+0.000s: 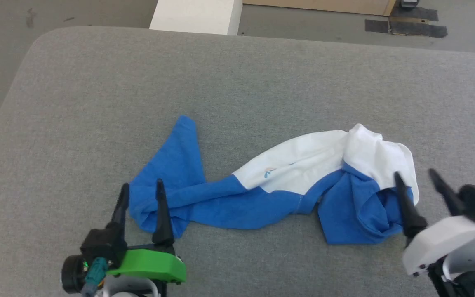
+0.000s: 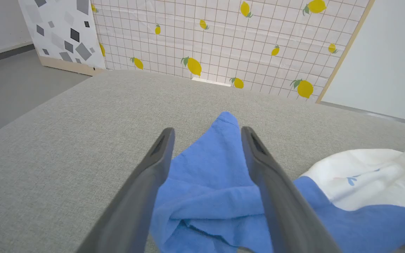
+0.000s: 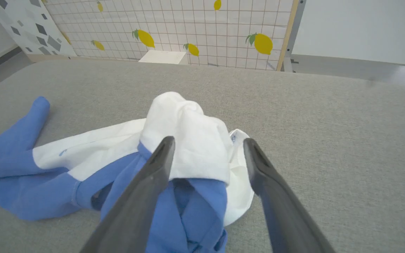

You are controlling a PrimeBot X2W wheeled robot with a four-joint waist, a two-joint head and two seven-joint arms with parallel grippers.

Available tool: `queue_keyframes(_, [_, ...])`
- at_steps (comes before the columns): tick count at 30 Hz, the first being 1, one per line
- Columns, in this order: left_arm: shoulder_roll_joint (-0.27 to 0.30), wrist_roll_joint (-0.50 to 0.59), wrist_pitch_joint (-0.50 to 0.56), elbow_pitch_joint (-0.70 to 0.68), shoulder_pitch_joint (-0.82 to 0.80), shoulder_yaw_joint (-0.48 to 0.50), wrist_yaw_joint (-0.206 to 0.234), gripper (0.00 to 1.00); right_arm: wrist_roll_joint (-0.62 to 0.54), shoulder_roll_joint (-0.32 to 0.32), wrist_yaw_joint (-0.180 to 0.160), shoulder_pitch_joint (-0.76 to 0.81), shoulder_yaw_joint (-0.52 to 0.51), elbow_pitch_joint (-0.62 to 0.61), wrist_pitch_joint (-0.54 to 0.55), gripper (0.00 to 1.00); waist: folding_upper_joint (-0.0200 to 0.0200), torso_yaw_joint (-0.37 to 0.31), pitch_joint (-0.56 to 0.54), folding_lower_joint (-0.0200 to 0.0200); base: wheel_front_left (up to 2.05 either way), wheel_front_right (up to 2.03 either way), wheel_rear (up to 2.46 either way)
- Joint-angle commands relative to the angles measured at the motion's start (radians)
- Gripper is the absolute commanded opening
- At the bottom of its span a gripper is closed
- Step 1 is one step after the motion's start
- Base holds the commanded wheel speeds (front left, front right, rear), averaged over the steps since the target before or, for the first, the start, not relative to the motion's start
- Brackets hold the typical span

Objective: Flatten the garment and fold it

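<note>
While both pairs of fingers stand apart, neither clamps anything. The left gripper (image 1: 142,185) (image 2: 207,129) has its fingers (image 2: 146,182) spread wide, one on each side of a crumpled blue sleeve (image 2: 206,175) that lies loose between and beneath them; whether the tips touch the cloth cannot be told. The right gripper (image 1: 414,173) (image 3: 208,140) is likewise spread. In its wrist view its left finger crosses the blue and white bunch, and its right finger stands over the edge of the white cloth; no pinch shows.

The garment (image 1: 295,165) lies unflattened on the grey table (image 1: 237,74), nearer the near edge than the far one, drawn out in a twisted band from left to right. At the left end the blue sleeve is folded, its cuff (image 1: 186,121) pointing toward the far edge. At mid-length the white body narrows and bears a small emblem (image 1: 268,171). At the right end white cloth is heaped over rumpled blue folds.

The left gripper sits by the near left of the table, on a green housing (image 1: 151,264). The right gripper sits by the near right, on a white housing (image 1: 439,243).

Beyond the far edge stand a white block (image 1: 196,14) and a lemon-patterned panel (image 2: 223,35). Dark tape patches (image 1: 406,27) mark the floor.
</note>
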Motion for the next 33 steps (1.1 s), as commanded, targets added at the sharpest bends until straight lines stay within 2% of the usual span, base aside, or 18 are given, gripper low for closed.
queue_keyframes(1, [-0.010,0.008,-0.007,0.006,0.004,-0.006,0.006,1.00,0.005,-0.001,-0.002,-0.017,0.016,-0.003,0.034,1.00,-0.0001,0.010,0.004,0.0000,0.00,0.00,0.00])
queue_keyframes(6, [-0.034,0.013,-0.010,0.033,-0.002,-0.017,-0.005,1.00,0.025,0.000,-0.002,0.002,0.045,-0.017,0.160,1.00,-0.0001,0.045,0.020,0.0000,0.00,0.00,0.00])
queue_keyframes(11, [-0.048,0.014,-0.011,0.053,-0.012,-0.011,-0.023,1.00,0.035,0.001,-0.002,0.029,0.050,-0.001,0.206,1.00,-0.0001,0.071,0.036,0.0000,0.00,0.00,0.00])
queue_keyframes(12, [-0.051,0.015,-0.012,0.058,-0.015,-0.009,-0.027,1.00,0.039,0.001,-0.002,0.030,0.045,0.013,0.213,0.81,-0.0001,0.075,0.039,0.0000,0.00,0.00,0.00])
queue_keyframes(13, [-0.054,0.016,-0.012,0.061,-0.017,-0.007,-0.030,1.00,0.041,0.001,-0.002,0.027,0.044,0.025,0.215,0.45,-0.0001,0.078,0.040,0.0000,0.00,0.00,0.00])
queue_keyframes(15, [-0.059,0.021,-0.012,0.066,-0.023,-0.003,-0.035,1.00,0.038,0.001,-0.002,0.015,0.042,0.052,0.206,0.00,-0.0001,0.083,0.042,0.0000,0.00,0.00,0.00])
queue_keyframes(21, [-0.075,0.037,-0.012,0.078,-0.025,0.014,-0.050,1.00,0.059,0.001,-0.002,-0.045,0.028,0.080,0.143,0.00,-0.0001,0.081,0.034,0.0000,0.00,0.00,0.00])
queue_keyframes(26, [-0.086,0.048,-0.012,0.086,-0.020,0.027,-0.061,1.00,0.054,-0.004,-0.002,-0.127,0.005,0.005,0.135,0.00,-0.0001,0.055,0.025,0.0000,0.00,0.00,0.00])
queue_keyframes(30, [-0.091,0.058,-0.012,0.095,-0.018,0.030,-0.073,1.00,0.058,-0.079,-0.002,-0.212,-0.066,-0.065,0.175,0.00,-0.0001,0.031,0.024,0.0000,0.00,0.00,0.00])
queue_keyframes(33, [-0.097,0.065,-0.012,0.103,-0.024,0.028,-0.081,1.00,0.049,-0.151,-0.002,-0.252,-0.168,-0.091,0.207,0.00,-0.0001,0.025,0.027,0.0000,0.00,0.00,0.00])
